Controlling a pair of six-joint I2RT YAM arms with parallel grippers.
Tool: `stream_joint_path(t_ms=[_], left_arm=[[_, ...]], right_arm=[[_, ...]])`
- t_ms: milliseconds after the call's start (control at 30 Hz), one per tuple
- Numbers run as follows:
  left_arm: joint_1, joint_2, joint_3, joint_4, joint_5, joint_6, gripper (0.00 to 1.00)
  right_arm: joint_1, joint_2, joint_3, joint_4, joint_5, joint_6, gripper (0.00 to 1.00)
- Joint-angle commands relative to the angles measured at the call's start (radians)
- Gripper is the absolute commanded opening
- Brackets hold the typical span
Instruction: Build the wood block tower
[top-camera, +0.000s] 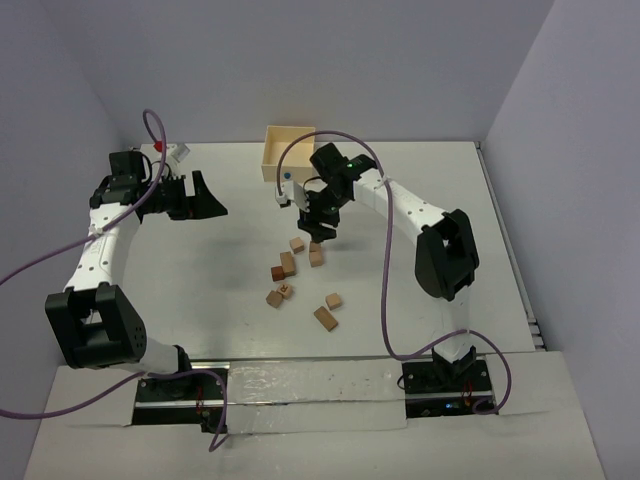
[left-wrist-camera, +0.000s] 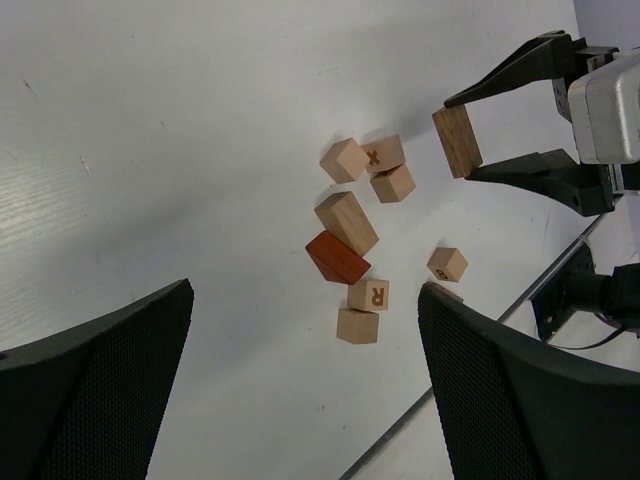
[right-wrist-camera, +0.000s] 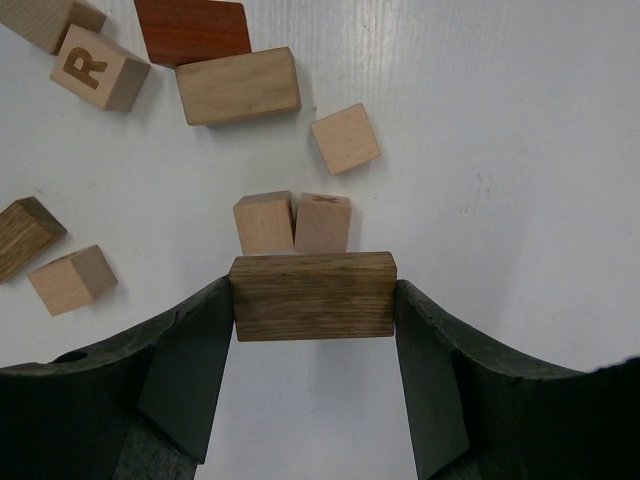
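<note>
Here the right end effector (top-camera: 324, 230) clamps a dark brick (right-wrist-camera: 312, 296) by its short ends, close by two pale cubes (right-wrist-camera: 265, 222) that sit side by side. The other wood blocks (top-camera: 288, 265) lie scattered in the middle of the bench (top-camera: 180, 290). The left end effector (top-camera: 207, 196) hangs wide open, well apart at the left.

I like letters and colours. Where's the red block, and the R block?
Red block (left-wrist-camera: 336, 256), left wrist view, top face.
R block (left-wrist-camera: 369, 294), left wrist view, lettered face.
</note>
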Motion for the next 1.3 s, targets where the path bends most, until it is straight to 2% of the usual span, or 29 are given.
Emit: stream_joint_path(t_ms=[0,133,400,567,800,1267], left_arm=[[-0.011,0.000,0.044,0.008,-0.019,0.013,0.99],[-0.018,-0.002,0.046,0.013,-0.041,0.009,0.99],[-0.052,-0.022,0.036,0.044,-0.203,-0.070,0.99],[-0.065,-0.033,0.034,0.051,-0.211,-0.067,0.99],[-0.071,-0.038,0.020,0.068,-0.223,-0.075,0.99],[-0.076,-0.043,0.011,0.073,-0.231,-0.075,0.99]], right_arm=[[0.023,0.018,-0.017,0.074,0.016,0.026,0.09],[0.031,0.044,-0.019,0.074,0.026,0.043,0.10],[0.041,0.058,-0.084,0.119,0.050,0.067,0.11],[0.042,0.060,-0.108,0.134,0.070,0.061,0.13],[0.046,0.057,-0.135,0.158,0.079,0.079,0.21],[0.059,0.069,-0.131,0.167,0.075,0.101,0.26]])
